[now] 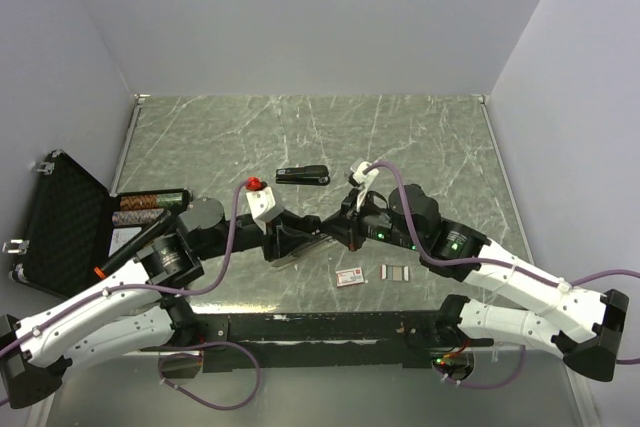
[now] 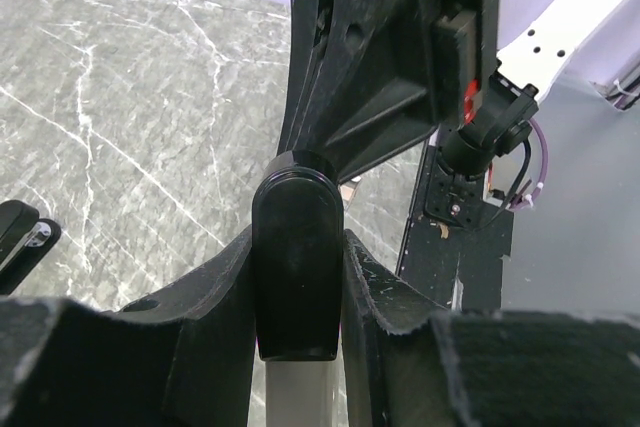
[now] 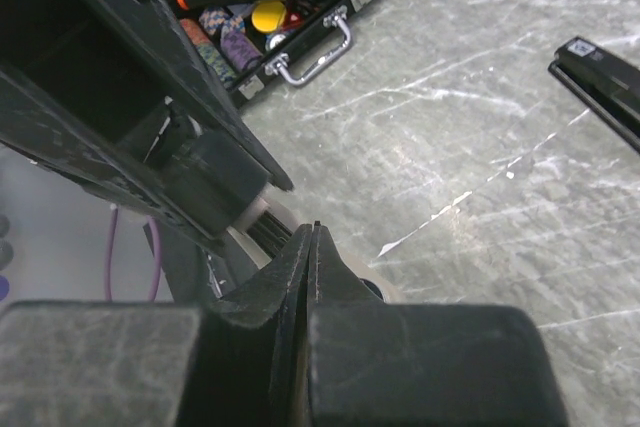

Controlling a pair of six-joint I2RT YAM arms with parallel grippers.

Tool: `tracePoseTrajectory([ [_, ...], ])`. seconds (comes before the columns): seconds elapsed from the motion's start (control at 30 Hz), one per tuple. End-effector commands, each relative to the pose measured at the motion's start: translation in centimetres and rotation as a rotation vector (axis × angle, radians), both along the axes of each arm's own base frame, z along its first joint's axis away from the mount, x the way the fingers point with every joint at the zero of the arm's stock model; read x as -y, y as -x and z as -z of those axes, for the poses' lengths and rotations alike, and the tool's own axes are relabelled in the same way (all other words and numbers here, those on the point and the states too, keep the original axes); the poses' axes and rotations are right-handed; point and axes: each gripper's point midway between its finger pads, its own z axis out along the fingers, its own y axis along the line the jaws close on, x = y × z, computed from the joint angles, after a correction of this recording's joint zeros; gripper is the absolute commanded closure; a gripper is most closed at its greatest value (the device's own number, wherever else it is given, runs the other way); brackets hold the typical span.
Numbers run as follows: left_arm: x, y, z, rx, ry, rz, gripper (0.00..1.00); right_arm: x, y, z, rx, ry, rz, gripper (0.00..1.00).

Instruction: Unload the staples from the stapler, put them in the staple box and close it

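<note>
my left end effector [image 2: 297, 282] is clamped narrow on the rounded black end of the stapler [image 2: 296, 202]; fingers and arm hide most of its body, so i cannot tell whether its magazine is open. my right end effector [image 3: 313, 247] is pinched together on nothing, its tip close by that stapler. the staples [image 1: 397, 273] lie on the bench [image 1: 430, 147] beside a red-and-white box [image 1: 351, 277].

Stapler [image 2: 296, 277] base hidden in L tool [image 2: 297, 239]; 2nd stapler [image 3: 600, 82] cropped, rt edge
</note>
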Motion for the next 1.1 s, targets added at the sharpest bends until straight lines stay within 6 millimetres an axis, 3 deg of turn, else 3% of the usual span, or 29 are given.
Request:
tracePoseTrajectory([
  [0.0, -0.6, -0.2, -7.3, 0.135, 0.226, -0.039, 0.99, -0.2, 0.4, 0.7, -0.031, -0.022, -0.008, 1.0],
  [0.23, -1.1, -1.6, -8.1, 0.129, 0.269, -0.124, 0.99, -1.2, 0.3, 2.1, -0.072, -0.022, -0.017, 1.0],
  [0.47, -2.3, -3.5, -8.9, 0.109, 0.336, -0.256, 0.99, -2.1, -1.0, 6.0, -0.139, -0.004, 0.058, 1.0],
  [0.67, -3.0, -3.7, -9.3, 0.105, 0.357, -0.293, 0.99, -1.8, -2.1, 7.5, -0.144, -0.019, 0.137, 1.0],
  [1.07, -3.1, -3.9, -9.9, 0.092, 0.392, -0.307, 0.99, -3.3, -2.7, 7.9, -0.169, -0.039, 0.132, 1.0],
])
